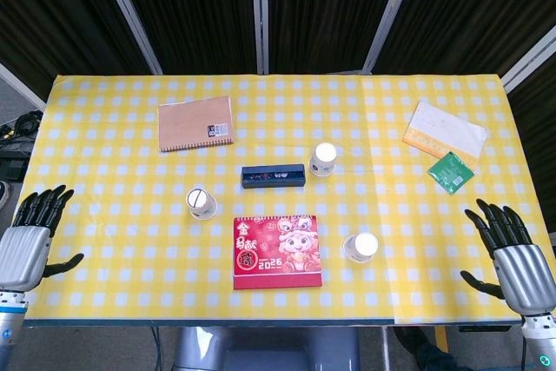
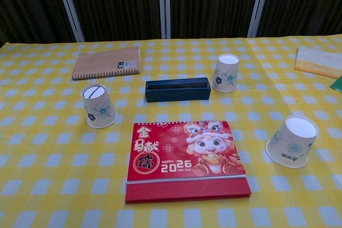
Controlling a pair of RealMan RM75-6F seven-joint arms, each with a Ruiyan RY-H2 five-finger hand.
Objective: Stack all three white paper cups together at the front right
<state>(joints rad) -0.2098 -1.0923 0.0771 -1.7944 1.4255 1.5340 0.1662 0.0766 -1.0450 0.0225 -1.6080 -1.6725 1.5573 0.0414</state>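
- The left hand and the right hand rest at the near corners of the yellow-and-white checked tablecloth; both have fingers spread and hold nothing.
- Inward of the right hand, an upside-down white paper cup with a floral print sits at the front right, the likely base of the stack.
- Between the hands lies a red 2026 desk calendar.
- A second inverted white paper cup stands inward of the left hand, beyond the calendar's left corner.
- Farther off, a dark blue rectangular box lies beside the third white paper cup.
- Farthest are a brown spiral notebook, an orange-and-white envelope and a green packet.
- Risks: thin cups may crush or tip under a firm grip; reaching the far cup could nudge the box.
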